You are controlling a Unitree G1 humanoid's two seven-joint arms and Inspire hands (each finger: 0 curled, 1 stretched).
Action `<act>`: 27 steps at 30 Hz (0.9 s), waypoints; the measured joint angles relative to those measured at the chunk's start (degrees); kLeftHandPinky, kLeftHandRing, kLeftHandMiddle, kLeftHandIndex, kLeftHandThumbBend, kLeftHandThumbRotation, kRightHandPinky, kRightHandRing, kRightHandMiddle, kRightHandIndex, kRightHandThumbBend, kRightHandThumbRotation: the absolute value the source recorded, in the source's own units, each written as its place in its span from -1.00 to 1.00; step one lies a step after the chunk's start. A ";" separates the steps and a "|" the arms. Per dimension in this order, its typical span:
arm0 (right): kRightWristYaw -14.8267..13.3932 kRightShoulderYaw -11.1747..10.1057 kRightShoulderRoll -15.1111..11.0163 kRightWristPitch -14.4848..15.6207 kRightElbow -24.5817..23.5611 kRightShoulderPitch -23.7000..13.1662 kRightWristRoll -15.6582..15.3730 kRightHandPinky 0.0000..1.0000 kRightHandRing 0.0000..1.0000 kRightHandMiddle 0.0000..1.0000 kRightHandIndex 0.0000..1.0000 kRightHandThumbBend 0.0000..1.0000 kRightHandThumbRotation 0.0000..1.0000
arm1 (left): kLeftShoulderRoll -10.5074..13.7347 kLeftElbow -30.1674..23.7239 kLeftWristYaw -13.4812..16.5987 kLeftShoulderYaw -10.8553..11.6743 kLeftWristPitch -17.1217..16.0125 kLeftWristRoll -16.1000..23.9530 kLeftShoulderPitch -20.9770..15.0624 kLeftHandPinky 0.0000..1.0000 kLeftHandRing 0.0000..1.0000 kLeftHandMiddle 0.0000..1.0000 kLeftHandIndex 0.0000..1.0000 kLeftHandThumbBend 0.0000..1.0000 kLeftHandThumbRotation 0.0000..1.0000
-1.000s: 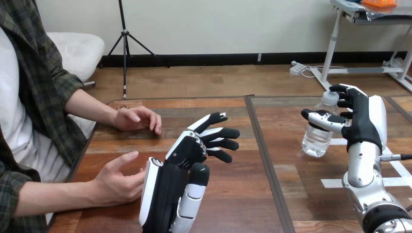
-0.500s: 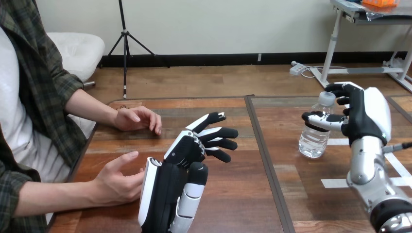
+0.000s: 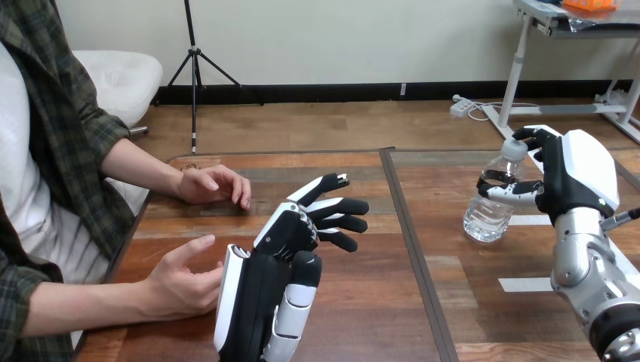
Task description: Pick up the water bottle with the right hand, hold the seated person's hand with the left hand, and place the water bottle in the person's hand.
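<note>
Clasping clear plastic water bottle (image 3: 487, 215) by upper body in right hand (image 3: 567, 181), holding left hand (image 3: 285, 235) spread; likely handling light, slick, crushable.

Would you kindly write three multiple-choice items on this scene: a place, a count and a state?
1. Where on the table is the water bottle? A) left edge, tipped over B) right part, standing C) near edge, middle
2. How many of the person's hands are at the table? A) none B) one C) two
3. How is the left hand? A) open, holding nothing B) shut on the bottle C) shut on a wrist
Answers: 1 B, the right hand curls round it there; 2 C, the person's farther hand and the person's nearer hand, beside the left hand; 3 A, its fingers are straight.
</note>
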 measured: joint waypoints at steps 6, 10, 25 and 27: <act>-0.02 1.05 -0.46 0.34 0.00 -0.33 -0.40 0.59 0.53 0.53 0.48 0.63 -1.00 | 0.00 0.00 0.01 -0.02 0.00 -0.12 0.01 0.04 0.25 0.37 0.56 0.06 1.00; 0.17 1.48 -0.53 0.54 0.00 -0.62 -0.51 0.59 0.53 0.52 0.47 0.61 -1.00 | 0.00 0.00 0.12 0.00 -0.03 -0.02 0.00 0.04 0.25 0.37 0.56 0.05 1.00; 0.81 2.29 -0.55 0.39 -0.16 -1.02 -1.11 0.59 0.53 0.52 0.45 0.61 -1.00 | 0.00 0.01 0.03 -0.03 -0.04 -0.22 -0.04 0.03 0.25 0.37 0.56 0.03 1.00; 0.87 2.29 -0.55 0.24 -0.16 -1.03 -1.10 0.59 0.54 0.53 0.46 0.60 -0.99 | 0.00 0.03 0.03 -0.03 -0.09 -0.23 -0.05 0.03 0.25 0.37 0.56 0.03 1.00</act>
